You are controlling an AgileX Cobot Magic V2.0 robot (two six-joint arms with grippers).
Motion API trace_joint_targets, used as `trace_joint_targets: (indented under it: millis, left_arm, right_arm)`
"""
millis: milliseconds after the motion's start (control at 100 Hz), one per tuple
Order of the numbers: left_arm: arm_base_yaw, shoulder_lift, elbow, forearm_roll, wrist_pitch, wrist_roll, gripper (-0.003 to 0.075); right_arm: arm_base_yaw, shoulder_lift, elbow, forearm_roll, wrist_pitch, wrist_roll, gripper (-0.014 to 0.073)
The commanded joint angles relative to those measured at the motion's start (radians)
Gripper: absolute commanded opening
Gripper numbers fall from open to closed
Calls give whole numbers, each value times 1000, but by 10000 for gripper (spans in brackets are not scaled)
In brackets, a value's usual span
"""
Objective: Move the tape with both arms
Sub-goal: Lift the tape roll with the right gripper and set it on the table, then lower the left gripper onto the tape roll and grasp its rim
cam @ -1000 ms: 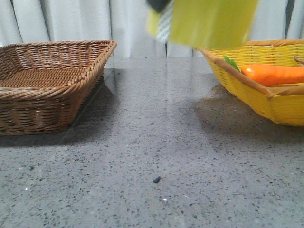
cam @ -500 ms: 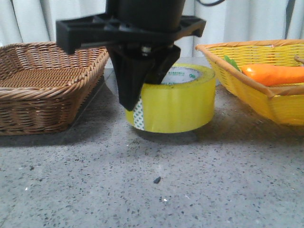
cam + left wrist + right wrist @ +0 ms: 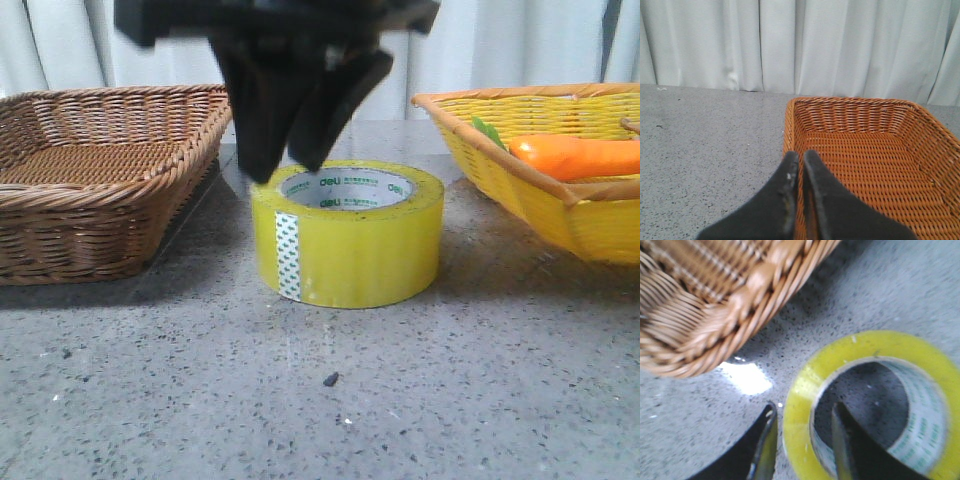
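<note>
1. The tape (image 3: 347, 233) lies flat on the grey speckled table (image 3: 400, 400), core opening up, patterned end strip facing the camera. It sits between the brown wicker basket (image 3: 100, 180) at 9 o'clock and the yellow basket (image 3: 540, 190) at 3 o'clock, apart from both.
2. Open table lies in front of the roll, toward 6 o'clock.
3. A carrot (image 3: 575, 155) lies in the yellow basket.
4. Right gripper (image 3: 297, 160) hangs over the roll's 11 o'clock rim, fingers pointing down. In the right wrist view the jaws are spread, both fingertips above the roll, clear of it.
5. Left gripper (image 3: 801, 159) is level over the brown basket's rim (image 3: 790, 130), jaws pressed together, holding nothing.
</note>
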Motion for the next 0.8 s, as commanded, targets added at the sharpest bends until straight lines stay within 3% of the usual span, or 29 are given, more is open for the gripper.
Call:
trace_joint_targets:
  millis: [0, 210, 450, 560, 670, 790]
  left_arm:
    - [2, 15, -27, -12, -79, -9, 43]
    - [2, 15, -27, -12, -75, -9, 230]
    - [-6, 15, -72, -10, 4, 12, 260]
    - [-49, 24, -121, -10, 38, 50, 349]
    - [-125, 62, -163, -11, 40, 50, 430]
    - [-229, 131, -209, -14, 39, 50, 430]
  right_arm:
    - [1, -102, -31, -14, -43, -6, 192]
    - [1, -165, -31, -14, -42, -6, 192]
    - [1, -207, -29, -18, -33, 2, 192]
    - [1, -266, -25, -27, -67, 7, 188]
    - [1, -343, -11, -49, -102, 7, 106]
    - [1, -439, 20, -60, -129, 7, -48]
